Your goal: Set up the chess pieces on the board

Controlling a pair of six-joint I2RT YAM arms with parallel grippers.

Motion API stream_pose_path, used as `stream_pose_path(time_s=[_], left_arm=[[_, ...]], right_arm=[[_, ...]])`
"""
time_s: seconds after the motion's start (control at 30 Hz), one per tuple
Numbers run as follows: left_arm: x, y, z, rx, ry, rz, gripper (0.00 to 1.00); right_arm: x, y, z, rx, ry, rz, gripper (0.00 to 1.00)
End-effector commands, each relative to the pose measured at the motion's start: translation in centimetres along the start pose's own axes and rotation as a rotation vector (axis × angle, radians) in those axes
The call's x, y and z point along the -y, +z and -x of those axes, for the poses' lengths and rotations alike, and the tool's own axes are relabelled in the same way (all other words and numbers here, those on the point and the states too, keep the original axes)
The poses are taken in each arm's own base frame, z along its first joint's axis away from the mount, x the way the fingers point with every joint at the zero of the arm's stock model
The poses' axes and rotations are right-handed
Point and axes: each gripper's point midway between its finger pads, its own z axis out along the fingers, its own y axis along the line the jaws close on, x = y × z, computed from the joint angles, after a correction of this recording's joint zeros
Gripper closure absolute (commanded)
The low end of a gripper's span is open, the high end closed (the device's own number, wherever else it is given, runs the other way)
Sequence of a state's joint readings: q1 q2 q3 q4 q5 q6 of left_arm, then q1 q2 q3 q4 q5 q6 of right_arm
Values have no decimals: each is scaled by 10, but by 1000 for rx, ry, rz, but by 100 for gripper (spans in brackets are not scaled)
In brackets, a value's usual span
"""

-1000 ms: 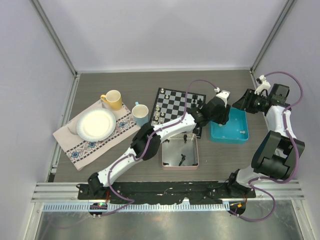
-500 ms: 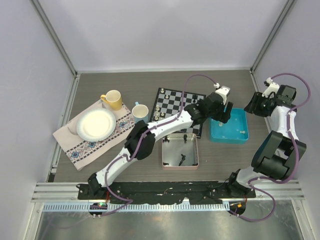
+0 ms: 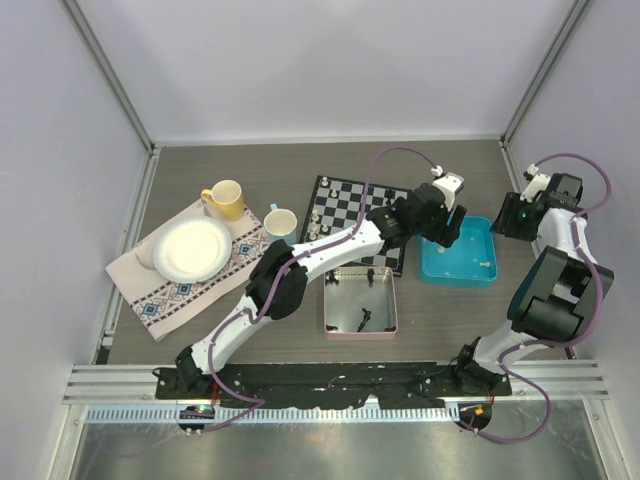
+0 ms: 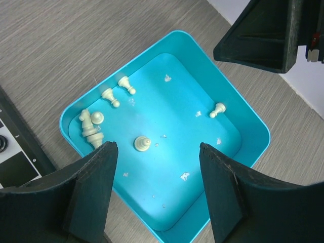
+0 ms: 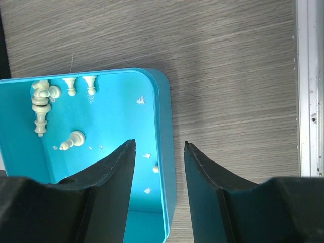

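Centre the left pincer (image 4: 156, 149), wide and empty over the blue tray (image 4: 177, 91), on the lone standing chess piece (image 4: 142, 144) before closing; the right pincer (image 5: 159, 143) is part-open, empty.

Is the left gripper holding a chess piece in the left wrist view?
No, the left gripper hangs open and empty over the blue tray, whose off-white chess pieces lie loose on its floor.
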State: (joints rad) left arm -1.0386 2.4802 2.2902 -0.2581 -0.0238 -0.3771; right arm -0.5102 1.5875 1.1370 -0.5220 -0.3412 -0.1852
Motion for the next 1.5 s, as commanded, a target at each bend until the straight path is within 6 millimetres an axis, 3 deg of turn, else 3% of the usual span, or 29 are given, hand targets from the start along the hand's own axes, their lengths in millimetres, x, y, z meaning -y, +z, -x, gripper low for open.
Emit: stream_pose_path(time_s=[0.0, 0.2, 0.53, 1.07, 1.47], left_arm=[[12, -22, 39, 68, 48, -39, 32], [13, -16, 26, 38, 57, -63, 36], [9, -4, 5, -9, 58, -66, 40], [-22, 13, -32, -87, 104, 73, 50], [-21, 28, -47, -87, 125, 104, 53]], right_arm=[[-3, 5, 7, 2, -26, -1, 52], [-4, 18, -7, -54, -21, 5, 52], [-32, 20, -30, -101, -56, 92, 61], [-43, 8, -36, -87, -38, 127, 62], [-49, 7, -36, -83, -34, 158, 62]])
